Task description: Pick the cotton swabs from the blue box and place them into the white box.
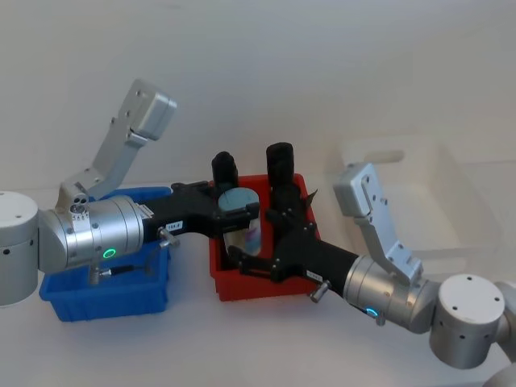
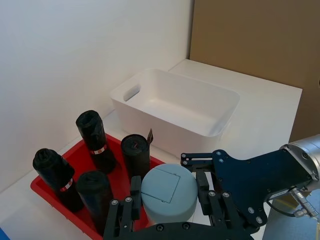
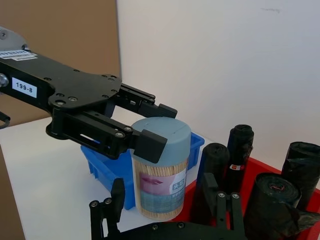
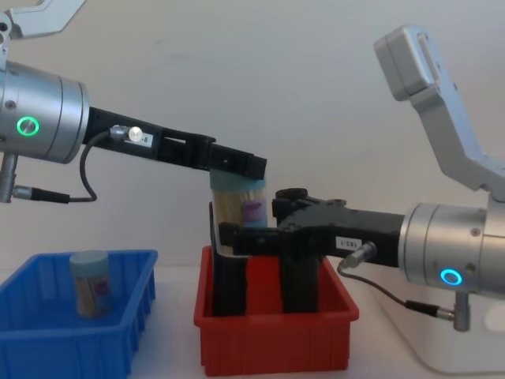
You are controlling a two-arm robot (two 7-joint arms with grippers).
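A cotton swabs jar [image 1: 242, 222] with a pale blue lid hangs above the red bin [image 1: 258, 286]. My left gripper [image 1: 238, 201] is shut on its lid, reaching in from the left. From the right my right gripper [image 1: 254, 256] stands open, one finger on each side of the jar's lower part [image 3: 160, 185]. A second cotton swabs jar [image 4: 89, 283] stands upright in the blue box [image 4: 47, 339], which sits at the left under my left arm. The white box [image 1: 451, 234] is at the far right, with nothing in it [image 2: 150, 107].
The red bin between the two boxes holds several tall black rolls [image 2: 95, 132] standing upright, just under and behind the held jar. A white wall runs close behind the table. My right arm's elbow rises in front of the white box.
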